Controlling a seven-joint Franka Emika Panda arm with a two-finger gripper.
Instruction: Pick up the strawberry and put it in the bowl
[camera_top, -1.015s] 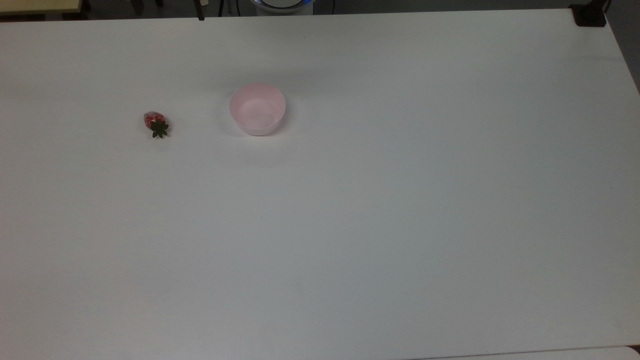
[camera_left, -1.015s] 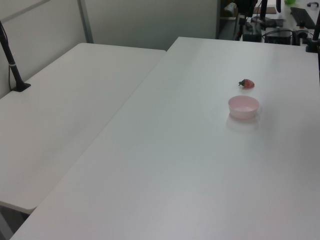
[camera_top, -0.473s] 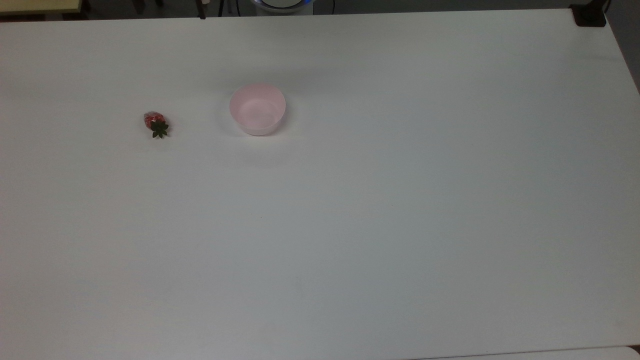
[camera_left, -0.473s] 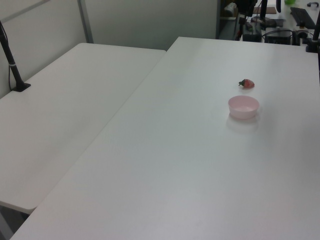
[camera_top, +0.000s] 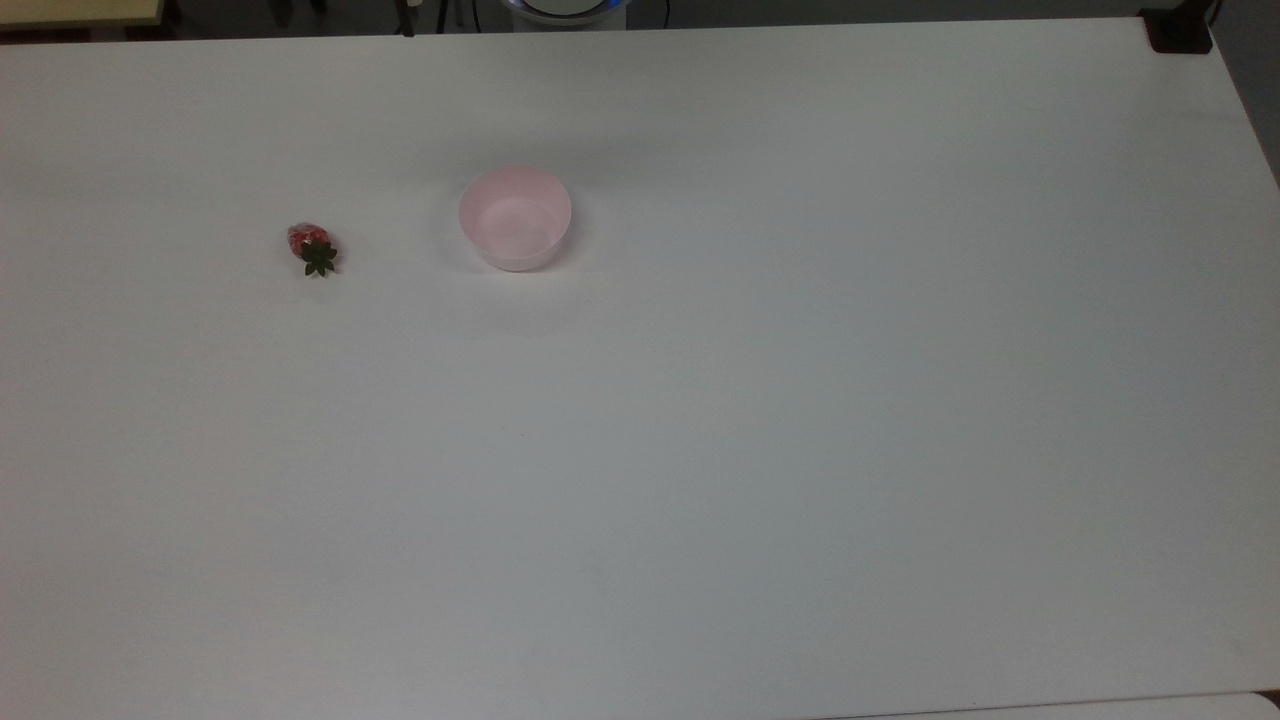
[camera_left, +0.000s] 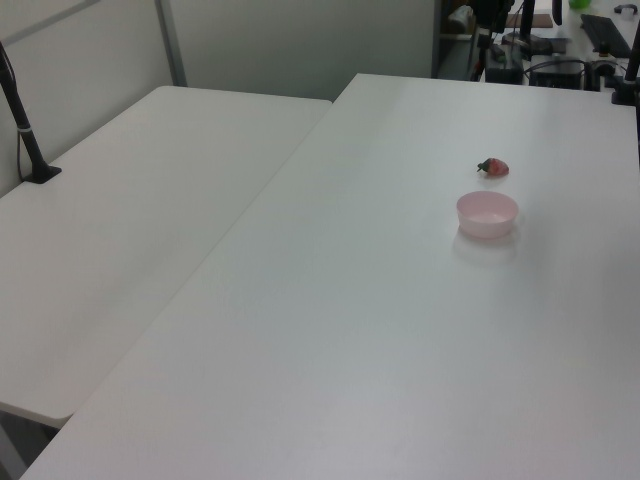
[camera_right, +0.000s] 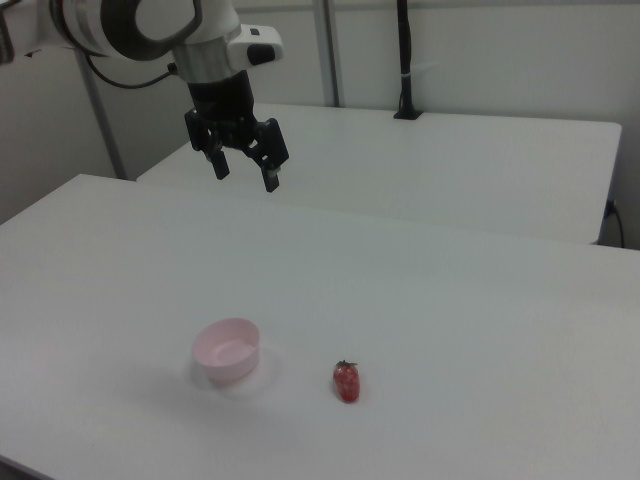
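The strawberry (camera_top: 311, 247) lies on its side on the white table (camera_top: 700, 450), untouched and well apart from the gripper (camera_right: 243, 172). In the top view it sits nearer the table's left edge than the right and closer to the far edge than the near one, its green cap turned toward the near edge. The bowl (camera_top: 515, 217) stands upright on the same table, near the strawberry but clear of it, on the top view's right of the fruit; nothing lies inside it.

In the left view the strawberry (camera_left: 493, 167) lies just beyond the bowl (camera_left: 487, 214), both toward the table's (camera_left: 330, 330) right edge as the left view shows it, with bare tabletop between them. A second white table (camera_left: 120, 250) adjoins along the left view's left, and a black post (camera_left: 22, 120) rises from its far left edge.

In the right view the arm (camera_right: 150, 25) reaches in from the upper left, and the gripper hangs high above the table (camera_right: 450, 300), well up and back from the bowl (camera_right: 228, 351). Its two fingers (camera_right: 270, 172) point down and stand wide apart with nothing between them. The strawberry (camera_right: 346, 381) rests on the right view's right of the bowl, near the table's front edge, cap pointing away from that edge.
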